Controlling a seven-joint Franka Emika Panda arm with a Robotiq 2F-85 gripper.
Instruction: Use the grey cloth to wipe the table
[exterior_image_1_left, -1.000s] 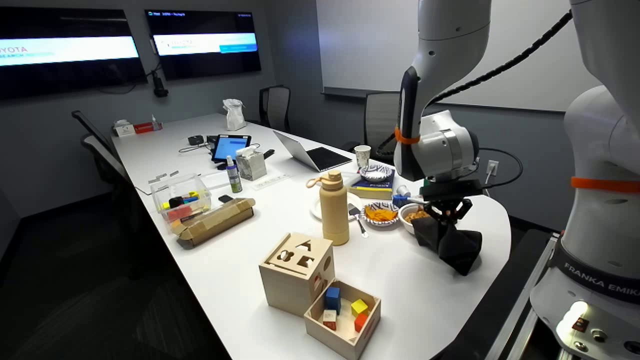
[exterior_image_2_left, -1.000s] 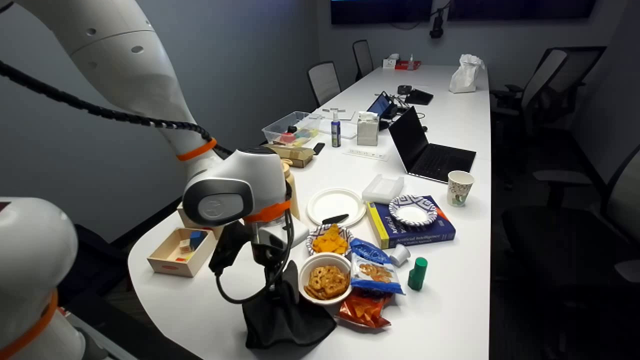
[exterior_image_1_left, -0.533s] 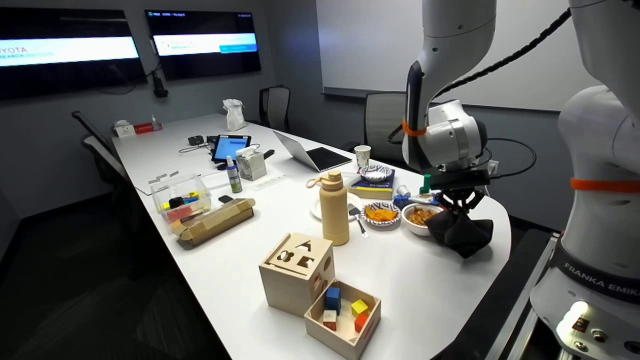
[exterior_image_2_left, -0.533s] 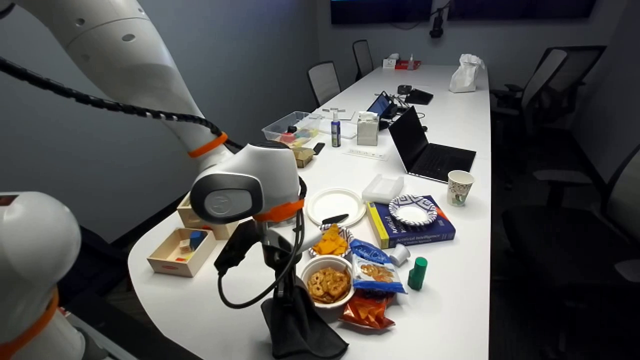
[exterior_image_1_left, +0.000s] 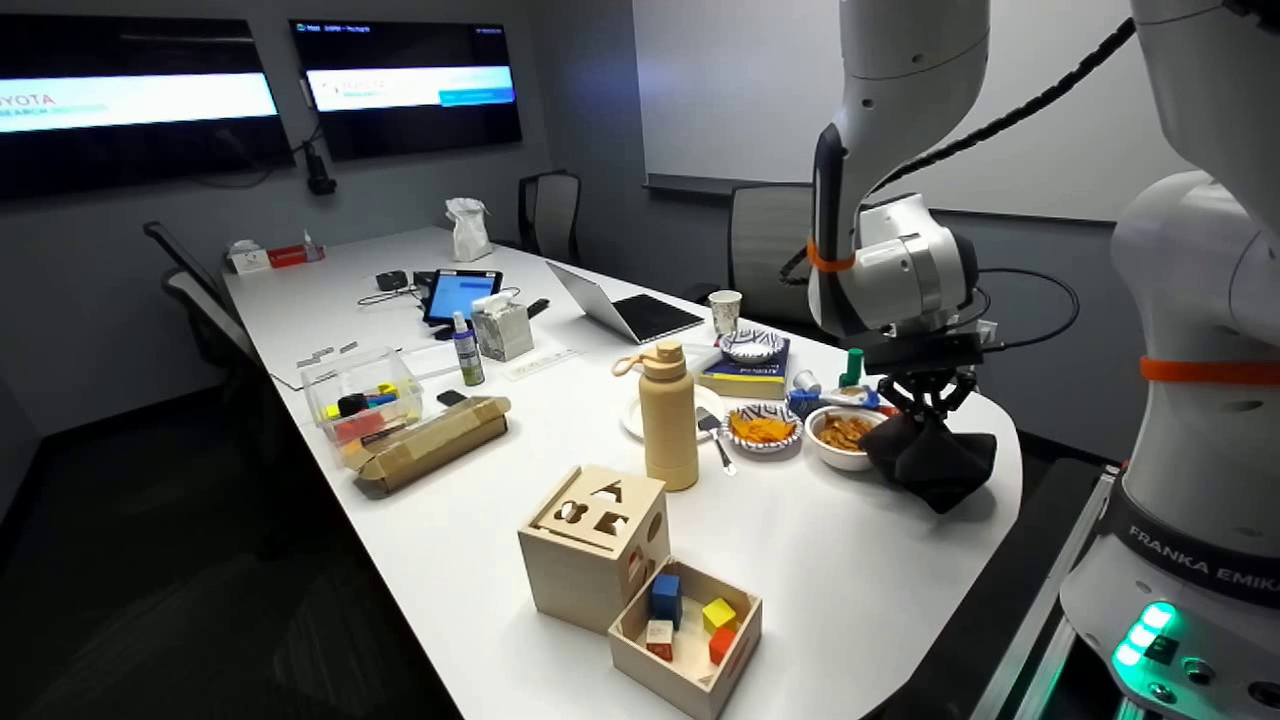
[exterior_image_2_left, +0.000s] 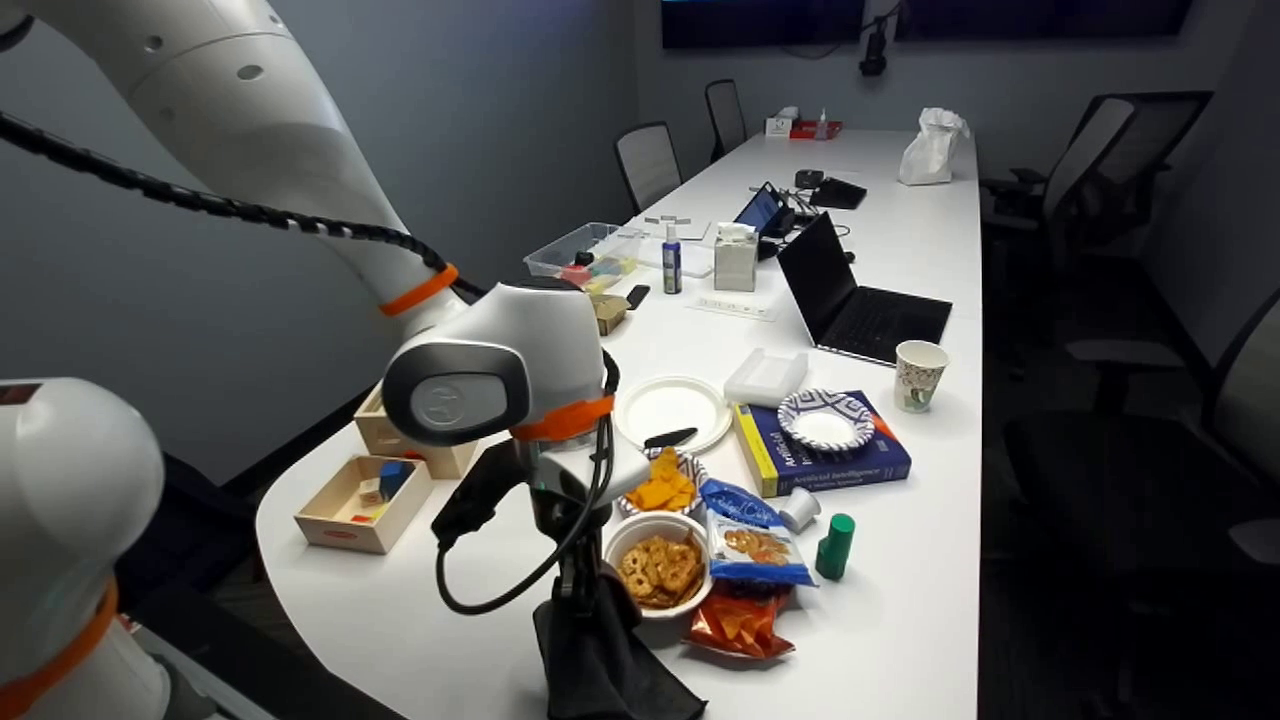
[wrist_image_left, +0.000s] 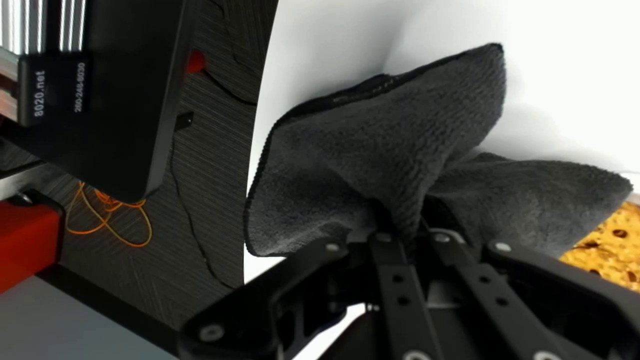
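Cloth, grey: pinched by my fingers, at 4 o'clock from the bowl in an exterior view. Shifted toward 2 o'clock this past second; wiping the bench probably not under way.

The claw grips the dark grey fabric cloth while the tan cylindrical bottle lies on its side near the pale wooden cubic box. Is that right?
No: the tan bottle isn't lying; an exterior view shows it upright, near the wooden cubic box. The claw does grip the grey cloth.
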